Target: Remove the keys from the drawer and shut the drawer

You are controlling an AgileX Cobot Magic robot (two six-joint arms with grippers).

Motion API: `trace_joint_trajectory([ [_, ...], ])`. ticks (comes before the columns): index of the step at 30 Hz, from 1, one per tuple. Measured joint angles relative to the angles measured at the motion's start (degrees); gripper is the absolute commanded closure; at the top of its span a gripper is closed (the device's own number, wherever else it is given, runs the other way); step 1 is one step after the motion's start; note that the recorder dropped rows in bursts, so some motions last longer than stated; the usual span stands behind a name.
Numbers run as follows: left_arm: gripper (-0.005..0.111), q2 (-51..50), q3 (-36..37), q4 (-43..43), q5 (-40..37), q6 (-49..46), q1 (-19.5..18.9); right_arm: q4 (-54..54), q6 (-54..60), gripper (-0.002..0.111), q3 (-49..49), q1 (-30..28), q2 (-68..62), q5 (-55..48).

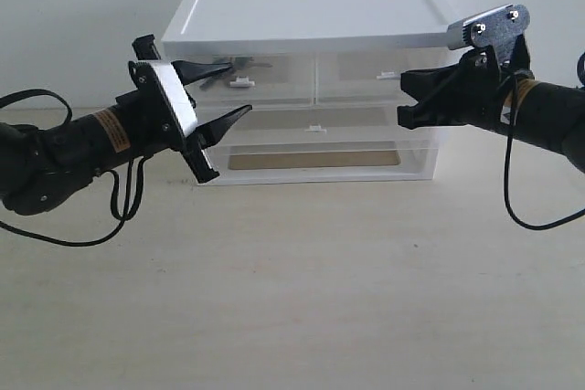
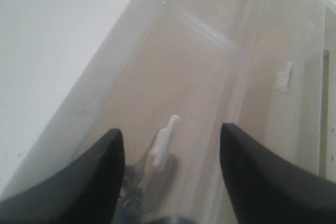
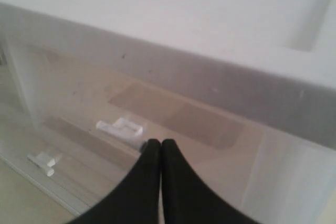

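White wall [image 1: 82,6] rises behind a pale desk [image 1: 292,299], and a white-topped cabinet [image 1: 302,11] of translucent drawers stands at the desk's far edge against it.

The left gripper [image 1: 239,89] hangs in the air with its jaws spread wide, pointed at the front of the drawer [image 1: 265,89], the left one of the twin pair. In the left wrist view the left gripper [image 2: 170,129] has its black fingers on either side of the drawer's small white tab handle [image 2: 164,141], close to it but not touching. The keys [image 1: 239,65] lie inside the drawer and show as a dark tangle through the cloudy plastic front. From the wrist camera they are a blurred smear [image 2: 132,182] just behind the handle. As far as the exterior view shows, the drawer's front sits level with that of its twin.

The right gripper [image 1: 402,98] is pressed together and holds nothing, raised before the cabinet's right corner. Its tips [image 3: 160,143] meet close in front of the translucent plastic.

Below the pair runs the full-width drawer [image 1: 315,119].
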State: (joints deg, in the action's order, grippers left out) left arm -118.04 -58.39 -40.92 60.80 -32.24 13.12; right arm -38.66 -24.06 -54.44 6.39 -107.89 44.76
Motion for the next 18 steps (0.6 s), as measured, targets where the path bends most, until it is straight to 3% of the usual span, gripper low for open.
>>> trace_joint_trajectory([
  [6,0.068,-1.2,-2.1,-1.1,1.0,-1.0,0.2,0.1,0.0,0.108,0.0,0.0,0.0,0.0],
  [15,0.101,-3.2,-3.2,-0.2,2.5,-1.9,0.2,0.1,0.0,0.108,0.0,0.0,0.0,0.1],
  [18,0.102,-3.2,-3.3,0.0,2.6,-4.5,0.2,0.2,0.0,0.108,0.1,0.0,0.0,0.1],
])
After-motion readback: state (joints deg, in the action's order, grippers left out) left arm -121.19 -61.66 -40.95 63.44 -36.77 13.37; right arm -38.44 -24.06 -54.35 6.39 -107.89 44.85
